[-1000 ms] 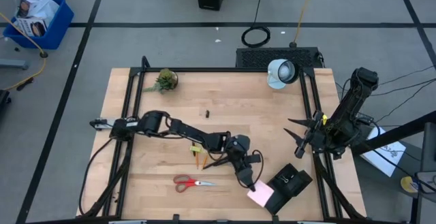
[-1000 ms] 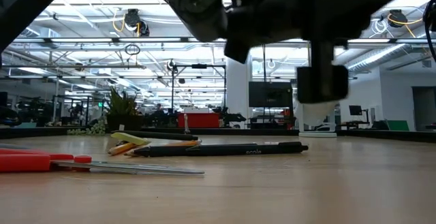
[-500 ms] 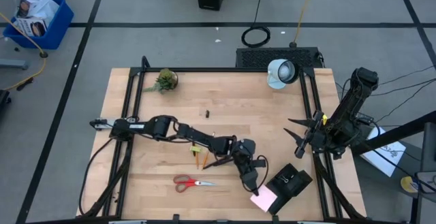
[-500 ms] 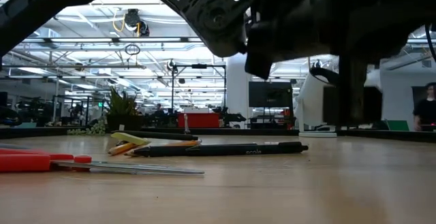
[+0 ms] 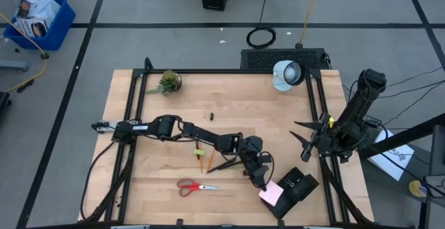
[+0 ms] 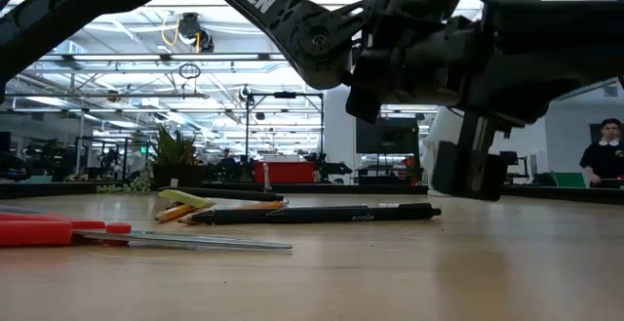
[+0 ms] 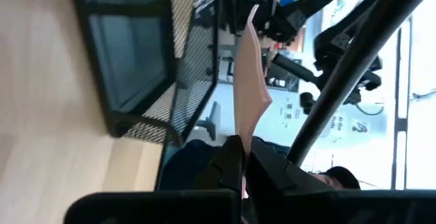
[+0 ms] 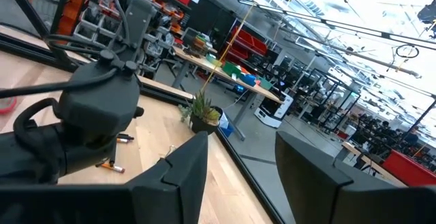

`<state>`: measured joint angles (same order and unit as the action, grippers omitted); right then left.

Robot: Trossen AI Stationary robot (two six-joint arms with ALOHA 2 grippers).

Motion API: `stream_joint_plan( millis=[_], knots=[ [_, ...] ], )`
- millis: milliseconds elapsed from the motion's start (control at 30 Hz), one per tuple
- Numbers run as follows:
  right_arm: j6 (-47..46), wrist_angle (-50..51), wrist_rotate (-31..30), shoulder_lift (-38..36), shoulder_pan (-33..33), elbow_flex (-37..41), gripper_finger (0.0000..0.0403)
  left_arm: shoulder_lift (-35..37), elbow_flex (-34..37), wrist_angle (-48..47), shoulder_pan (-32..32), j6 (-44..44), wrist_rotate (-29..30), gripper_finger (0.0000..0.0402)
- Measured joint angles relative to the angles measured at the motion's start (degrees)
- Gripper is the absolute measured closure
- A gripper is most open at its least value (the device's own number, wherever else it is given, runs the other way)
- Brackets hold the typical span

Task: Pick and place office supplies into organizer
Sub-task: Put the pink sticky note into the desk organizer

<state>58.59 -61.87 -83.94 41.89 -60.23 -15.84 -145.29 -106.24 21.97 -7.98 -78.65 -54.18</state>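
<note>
My left gripper is shut on the pink sticky-note pad, just left of the black mesh organizer at the table's near right. In the left wrist view the pad shows edge-on, with the organizer's wall beside it. Red-handled scissors, orange pencils and a black pen lie flat on the wood left of it. A tiny black bit lies mid-table. My right gripper waits open at the right edge, with nothing between its fingers. My left gripper pinches the pad by one edge between its two fingers. The fingers come nearly level from the table's left, pointing toward the organizer. The pad sticks out beyond the fingertips, clear of the table.
A small green plant stands at the far left and a round white lamp at the far right. The black table frame runs along the sides. A person stands in the room beyond.
My left gripper has gone toward the table's right edge and down, up to the organizer's left side, rolling its wrist as it went. The pink pad has travelled with it, still held and clear of the table.
</note>
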Motion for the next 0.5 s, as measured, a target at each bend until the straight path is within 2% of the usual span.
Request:
stream_joint_plan(
  millis=[500],
  knots=[
    [0.0,0.0,0.0,0.02,0.0,0.0,0.0242,0.04,0.04,-0.78,-0.29,-0.39,0.39,0.0391]
  ],
)
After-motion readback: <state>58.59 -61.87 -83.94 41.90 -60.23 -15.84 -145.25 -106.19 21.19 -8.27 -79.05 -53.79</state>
